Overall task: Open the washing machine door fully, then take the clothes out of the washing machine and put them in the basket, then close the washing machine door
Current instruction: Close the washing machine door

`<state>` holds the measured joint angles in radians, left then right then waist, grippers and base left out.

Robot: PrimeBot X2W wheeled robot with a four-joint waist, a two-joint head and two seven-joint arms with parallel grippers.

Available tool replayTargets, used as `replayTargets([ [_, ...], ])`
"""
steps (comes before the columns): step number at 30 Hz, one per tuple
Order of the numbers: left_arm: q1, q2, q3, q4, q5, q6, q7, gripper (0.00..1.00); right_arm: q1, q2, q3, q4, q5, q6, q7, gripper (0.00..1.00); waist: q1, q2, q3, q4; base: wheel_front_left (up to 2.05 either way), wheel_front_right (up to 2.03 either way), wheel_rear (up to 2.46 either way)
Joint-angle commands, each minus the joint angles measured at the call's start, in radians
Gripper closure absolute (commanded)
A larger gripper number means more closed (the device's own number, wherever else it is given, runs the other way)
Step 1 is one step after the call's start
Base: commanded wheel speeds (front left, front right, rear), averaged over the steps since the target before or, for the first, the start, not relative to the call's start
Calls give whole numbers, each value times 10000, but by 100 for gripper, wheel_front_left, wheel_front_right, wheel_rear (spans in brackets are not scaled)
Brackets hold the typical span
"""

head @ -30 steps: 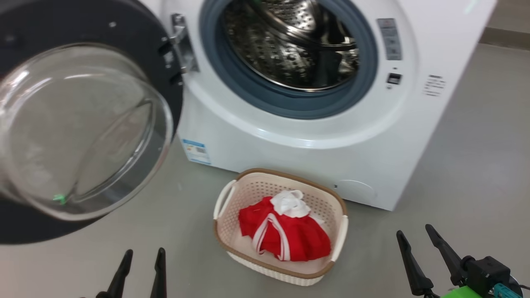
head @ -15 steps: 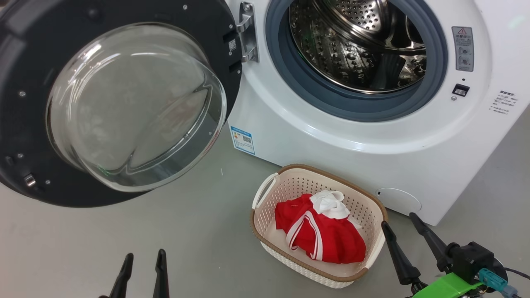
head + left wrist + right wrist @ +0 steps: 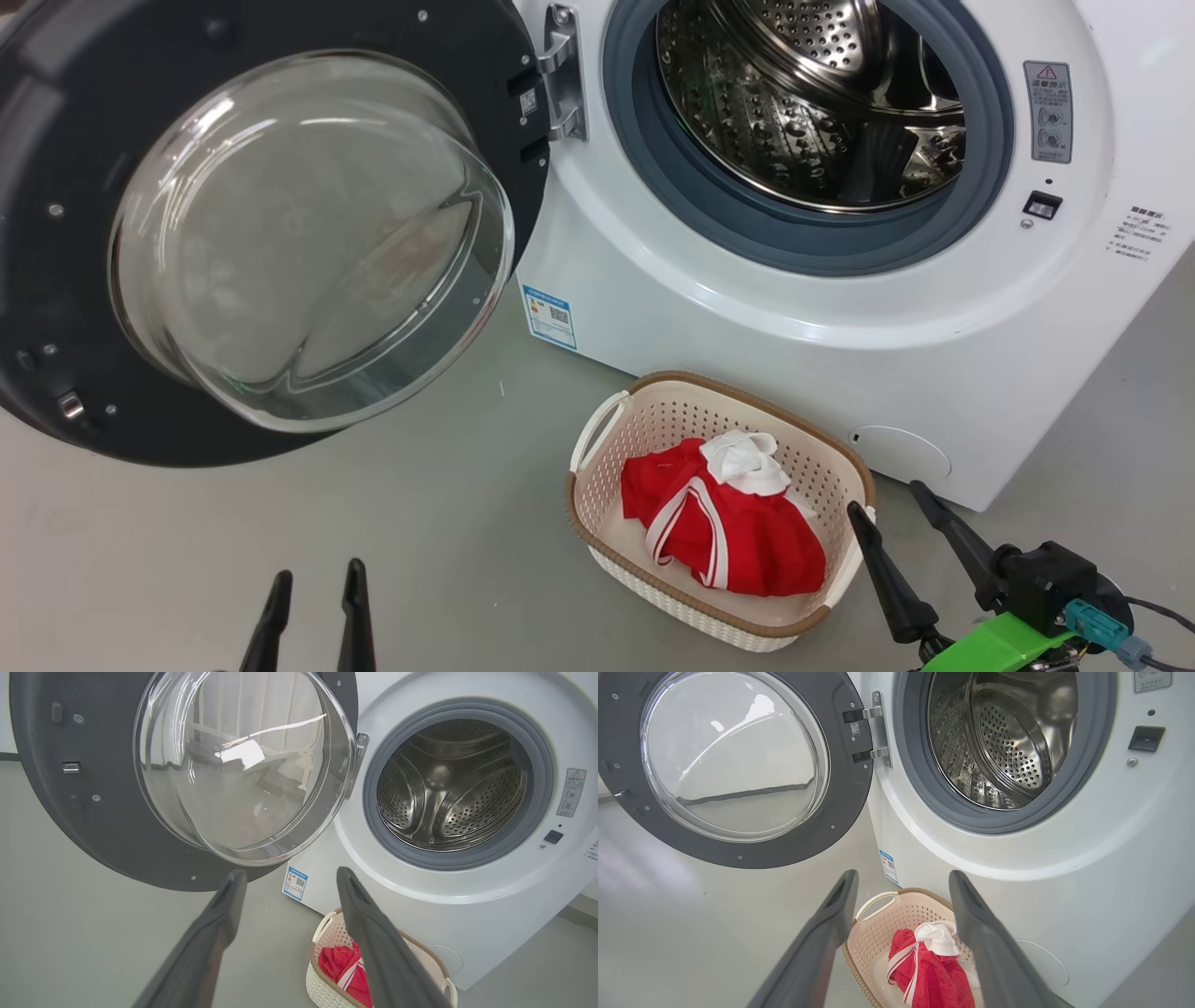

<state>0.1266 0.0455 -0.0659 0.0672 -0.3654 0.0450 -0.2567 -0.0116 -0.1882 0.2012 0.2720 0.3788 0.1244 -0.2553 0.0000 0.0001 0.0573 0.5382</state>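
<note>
Right claw (image 3: 883,497) spread, perhaps touching basket (image 3: 695,376) rim | door (image 3: 280,233) swung wide

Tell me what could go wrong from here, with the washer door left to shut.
1. The right gripper hovers beside the basket; swinging it toward the washing machine door might knock the basket and spill the clothes.
2. The door's glossy frame and bulging glass could make a push slip off, leaving it unlatched.

Laundry room: washing machine (image 3: 747,317), basket (image 3: 672,420)
</note>
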Motion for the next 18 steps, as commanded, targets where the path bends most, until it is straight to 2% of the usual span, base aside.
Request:
replayTargets([
  [1, -204, 47, 413, -376, -182, 35, -51, 53, -303, -137, 134, -228, 103, 63, -65, 0, 0, -1, -13, -12, 0, 0, 0],
  [2, -251, 47, 492, -419, -288, -3, -51, 87, -274, -130, 113, -239, 100, 63, -65, 0, 0, -1, -15, -16, 0, 0, 0],
  [3, -320, 47, 585, -468, -399, -67, -51, 100, -242, -123, 93, -250, 98, 63, -65, 0, 0, -1, -16, -20, 0, 0, 0],
  [9, -1256, 47, 1642, -1144, -369, -745, -51, 100, -69, -58, -17, -334, 42, 63, -65, 0, 0, -1, 23, -53, 0, 0, 0],
  [13, -2329, 65, 2755, -1806, 365, -1308, -51, 100, 27, 5, -165, -419, -11, 63, -65, 0, 0, -1, 101, -90, 0, 0, 0],
  [18, -4065, 717, 3706, -2190, 858, -1677, -51, 100, 61, 75, -340, -579, -126, 63, -65, 0, 0, -1, 316, -122, 0, 0, 0],
])
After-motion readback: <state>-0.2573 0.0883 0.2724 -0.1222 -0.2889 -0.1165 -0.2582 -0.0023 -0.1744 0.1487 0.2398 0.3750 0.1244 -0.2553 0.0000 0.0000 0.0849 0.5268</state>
